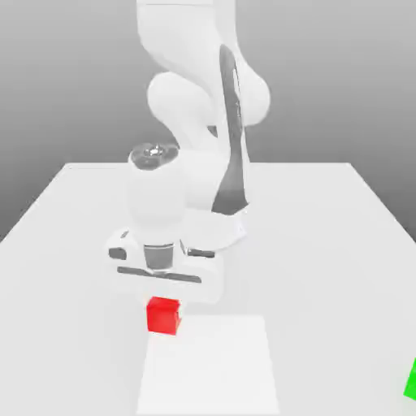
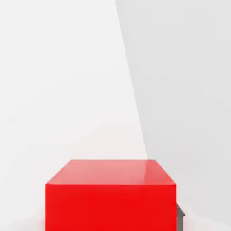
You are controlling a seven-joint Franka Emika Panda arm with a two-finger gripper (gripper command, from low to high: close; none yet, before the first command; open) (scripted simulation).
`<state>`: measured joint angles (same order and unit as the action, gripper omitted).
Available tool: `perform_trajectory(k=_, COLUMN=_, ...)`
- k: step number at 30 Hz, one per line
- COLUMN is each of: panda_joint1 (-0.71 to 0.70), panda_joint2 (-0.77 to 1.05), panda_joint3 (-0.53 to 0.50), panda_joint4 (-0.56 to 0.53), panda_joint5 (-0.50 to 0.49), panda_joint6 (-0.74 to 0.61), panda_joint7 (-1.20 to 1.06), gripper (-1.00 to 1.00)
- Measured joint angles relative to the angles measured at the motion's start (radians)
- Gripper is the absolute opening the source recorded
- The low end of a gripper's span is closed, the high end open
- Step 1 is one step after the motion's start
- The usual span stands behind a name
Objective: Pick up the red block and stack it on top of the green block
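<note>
White table (image 1: pixel 325 227), bearing: red block (image 1: pixel 163 315) near its front edge, just under the lowered Panda gripper (image 1: pixel 163 302); green block (image 1: pixel 412 380) well apart at the exterior view's right edge.

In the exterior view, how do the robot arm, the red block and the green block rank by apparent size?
1. Robot arm, by far the largest.
2. Red block.
3. Green block, but the picture's edge cuts it off, so its rank against red is unsure.

- White table (image 1: pixel 325 236) lying under a plain grey backdrop (image 1: pixel 341 81).
- Brighter white rectangular patch (image 1: pixel 211 366) sitting on the table's near edge.
</note>
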<state>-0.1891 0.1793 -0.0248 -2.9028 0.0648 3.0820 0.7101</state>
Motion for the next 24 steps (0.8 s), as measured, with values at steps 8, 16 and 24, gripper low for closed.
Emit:
perform_trajectory(k=8, panda_joint1=0.0, panda_joint2=-0.237, panda_joint3=-0.022, panda_joint4=-0.034, panda_joint5=-0.075, panda_joint6=-0.203, panda_joint7=0.054, gripper=-1.0)
perform_trajectory(k=16, panda_joint1=0.201, panda_joint2=-0.168, panda_joint3=0.081, panda_joint4=0.186, panda_joint5=-0.069, panda_joint6=-0.358, panda_joint7=-0.04, gripper=-1.0)
perform_trajectory(k=24, panda_joint1=0.371, panda_joint2=-0.004, panda_joint3=0.21, panda_joint4=0.476, panda_joint5=-0.127, panda_joint6=-0.488, panda_joint7=-0.113, gripper=-1.0)
